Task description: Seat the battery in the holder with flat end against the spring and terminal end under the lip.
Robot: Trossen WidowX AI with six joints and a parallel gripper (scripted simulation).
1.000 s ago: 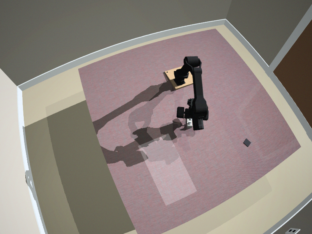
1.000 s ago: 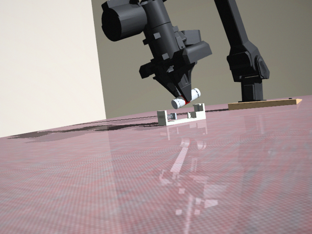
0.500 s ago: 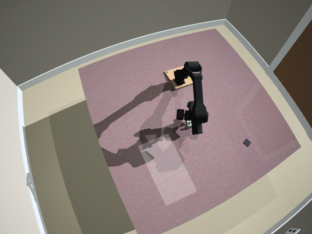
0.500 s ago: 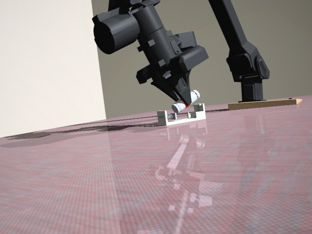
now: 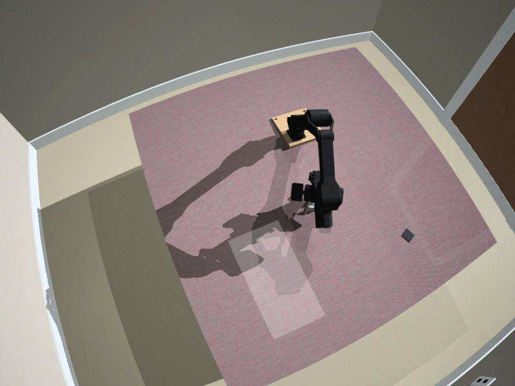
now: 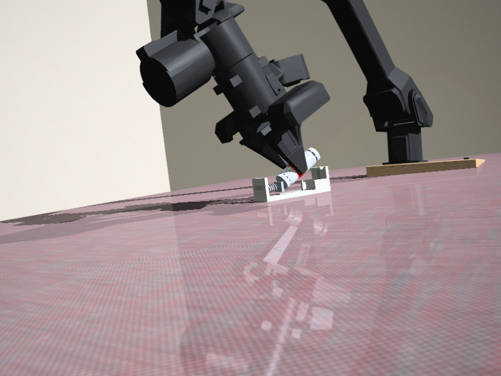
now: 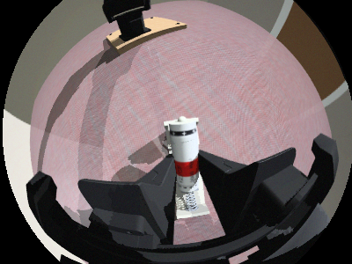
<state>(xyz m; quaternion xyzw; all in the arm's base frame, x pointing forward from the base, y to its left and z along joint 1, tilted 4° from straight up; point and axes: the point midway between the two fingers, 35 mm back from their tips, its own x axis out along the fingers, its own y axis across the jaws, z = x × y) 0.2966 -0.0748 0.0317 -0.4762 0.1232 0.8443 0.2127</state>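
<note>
White battery (image 6: pixel 296 168), pinched nearly closed in the claw (image 6: pixel 298 168), tilts flat-end down toward the holder's (image 6: pixel 297 193) spring (image 6: pixel 275 187), apparently to compress it first.

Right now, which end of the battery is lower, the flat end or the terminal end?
The flat end: it dips into the holder at the spring, while the terminal end tilts up above the lip, gripper clamped mid-body.

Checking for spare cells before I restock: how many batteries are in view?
1. The battery is clamped in the gripper, tilted, its low end at the spring of the holder. None else shows, though the arm hides some of the table.
</note>
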